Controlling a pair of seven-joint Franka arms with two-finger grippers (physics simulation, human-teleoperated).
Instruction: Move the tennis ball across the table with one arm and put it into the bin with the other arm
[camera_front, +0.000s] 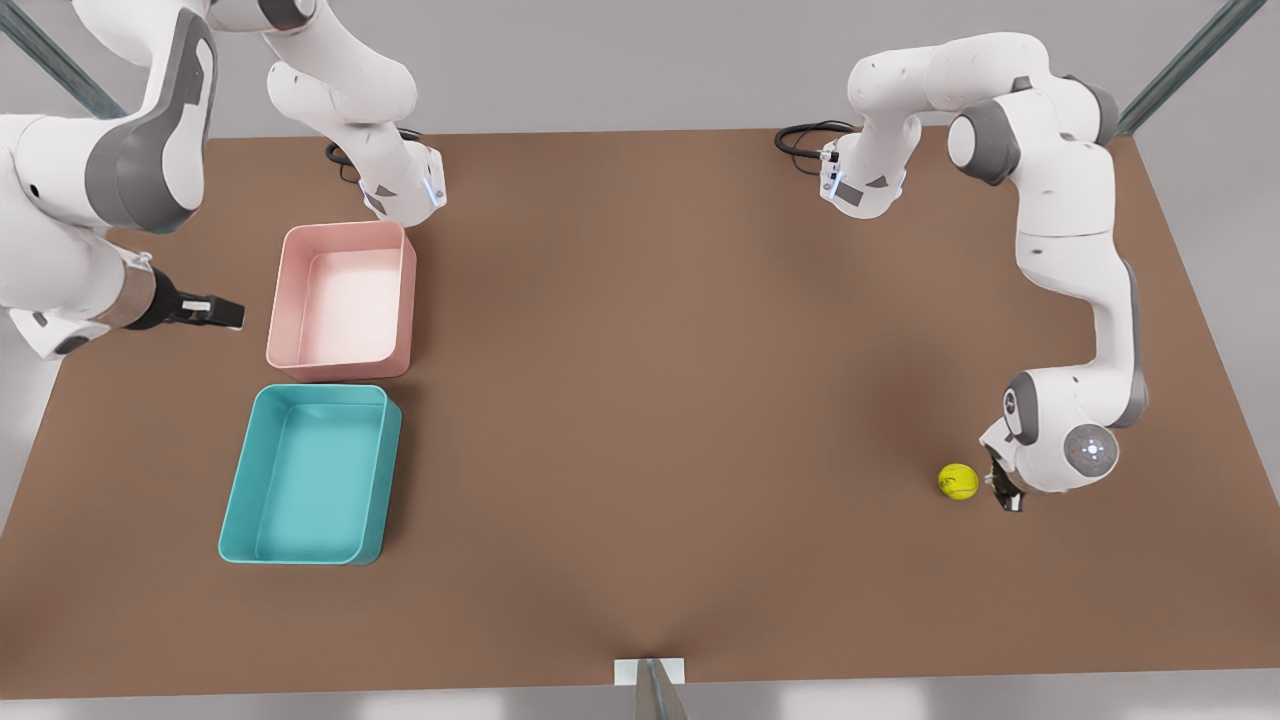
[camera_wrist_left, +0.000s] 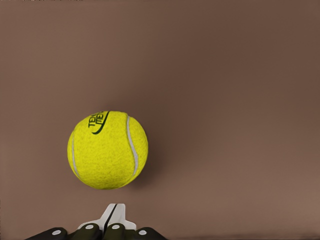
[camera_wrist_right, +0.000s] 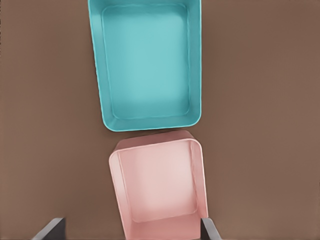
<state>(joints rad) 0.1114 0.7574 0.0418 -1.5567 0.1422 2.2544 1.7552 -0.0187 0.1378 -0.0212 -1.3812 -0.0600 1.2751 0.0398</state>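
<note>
The yellow-green tennis ball rests on the brown table near the front view's right. My left gripper hangs low just to the right of it, a small gap away. In the left wrist view the ball lies just beyond the gripper, whose fingers are pressed together with nothing between them. The teal bin stands at the front view's left. My right gripper waits above the far edge of the pink tray. In the right wrist view the gripper is open, and the bin lies beyond the tray.
A pink tray sits right behind the teal bin, the two almost touching; it appears near the camera in the right wrist view. Wide bare tabletop lies between the trays and the ball. A small white bracket sits at the table's front edge.
</note>
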